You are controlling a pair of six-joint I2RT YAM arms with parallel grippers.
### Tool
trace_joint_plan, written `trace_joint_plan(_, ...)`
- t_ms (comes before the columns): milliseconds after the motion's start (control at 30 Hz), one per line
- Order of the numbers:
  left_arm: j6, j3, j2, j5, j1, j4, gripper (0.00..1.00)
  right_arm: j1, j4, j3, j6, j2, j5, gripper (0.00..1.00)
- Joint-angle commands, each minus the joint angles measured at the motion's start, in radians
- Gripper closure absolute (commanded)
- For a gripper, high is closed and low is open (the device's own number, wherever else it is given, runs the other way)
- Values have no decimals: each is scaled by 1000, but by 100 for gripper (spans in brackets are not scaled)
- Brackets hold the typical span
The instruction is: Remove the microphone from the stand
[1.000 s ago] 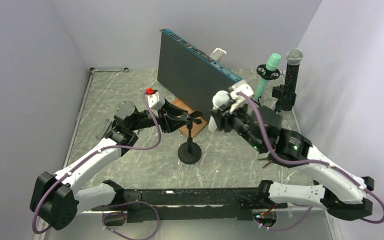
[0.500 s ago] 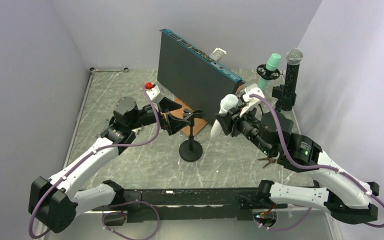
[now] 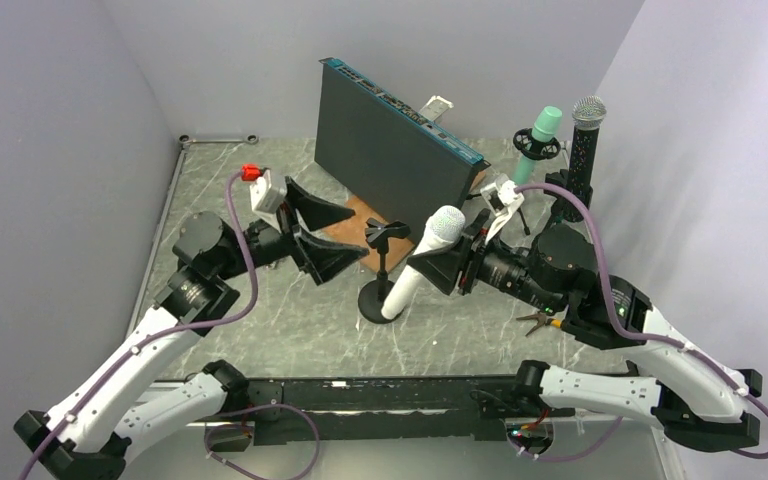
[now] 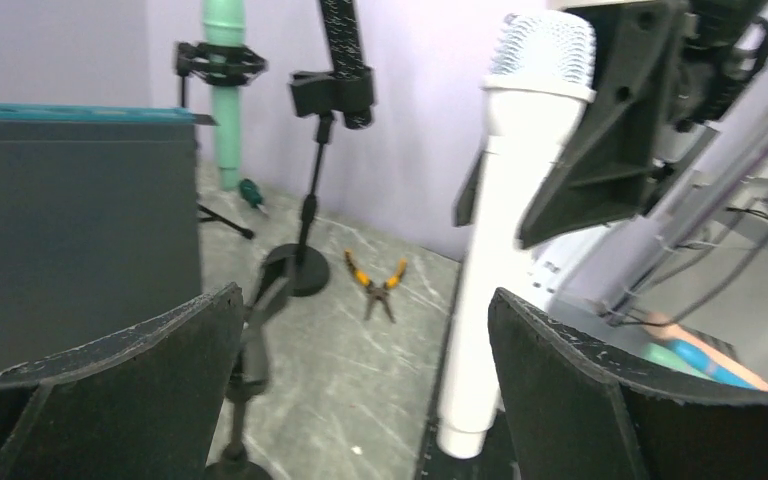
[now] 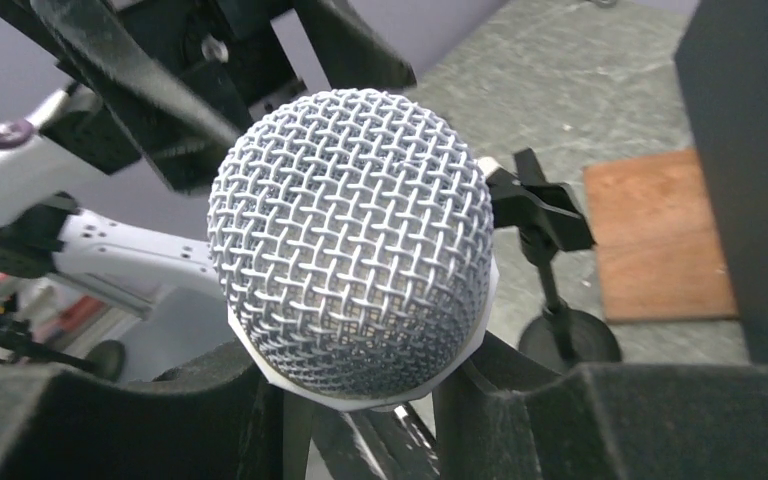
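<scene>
The white microphone with a silver mesh head is tilted, head up, in my right gripper, which is shut on its body. It is out of the clip of the small black stand and hangs just right of it. My left gripper stands open to the left of the stand, touching nothing. In the left wrist view the microphone rises in front of the right finger, and the blurred stand is by the left finger.
A tall black panel with a teal edge stands behind. A wooden board lies at its foot. A green microphone and a black one stand on their own stands at the back right. Orange-handled pliers lie under the right arm.
My left gripper let go of the stand's clip, opened wide and rose, drawing back a little to the left. My right gripper carried the microphone forward and turned it more upright.
</scene>
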Motion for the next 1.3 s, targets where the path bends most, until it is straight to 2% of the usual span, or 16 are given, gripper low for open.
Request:
trace_joint_plan(0, -24, 29, -32, -118, -127, -119, 6, -2, 226, -46, 81, 9, -91, 100)
trace_joint_plan(167, 54, 103, -25, -378, -325, -314, 8, -1, 299, -39, 104, 61, -143, 100)
trace_joint_plan(300, 101, 126, -7, -457, -431, -331, 12, -1, 370, -61, 132, 70, -158, 100)
trace_joint_plan(400, 112, 113, -1, -451, -459, -292, 18, -3, 377, -60, 144, 76, -140, 100)
trace_joint_plan(567, 98, 139, 34, -515, -464, -346, 37, -3, 407, -75, 159, 71, -150, 100)
trace_joint_plan(667, 89, 136, 37, -505, -465, -338, 43, -2, 409, -78, 159, 73, -147, 100)
trace_joint_plan(767, 77, 116, 17, -481, -465, -290, 58, -2, 411, -78, 155, 80, -150, 99)
trace_joint_plan(800, 76, 115, 13, -474, -464, -282, 65, -3, 412, -80, 153, 80, -149, 91)
trace_joint_plan(900, 81, 145, 5, -498, -465, -334, 94, -3, 405, -88, 145, 69, -122, 49)
trace_joint_plan(933, 86, 158, 4, -514, -465, -360, 100, -3, 397, -91, 140, 60, -114, 36)
trace_joint_plan(1000, 101, 180, 0, -550, -464, -411, 100, -3, 381, -104, 130, 35, -71, 8)
trace_joint_plan(1033, 111, 186, -4, -568, -464, -430, 100, -2, 376, -113, 127, 23, -52, 1)
trace_joint_plan(1133, 137, 214, -19, -627, -464, -504, 100, -4, 342, -125, 127, -9, 16, 0)
trace_joint_plan(1267, 169, 247, -46, -793, -457, -618, 100, -3, 270, -129, 122, -42, 105, 0)
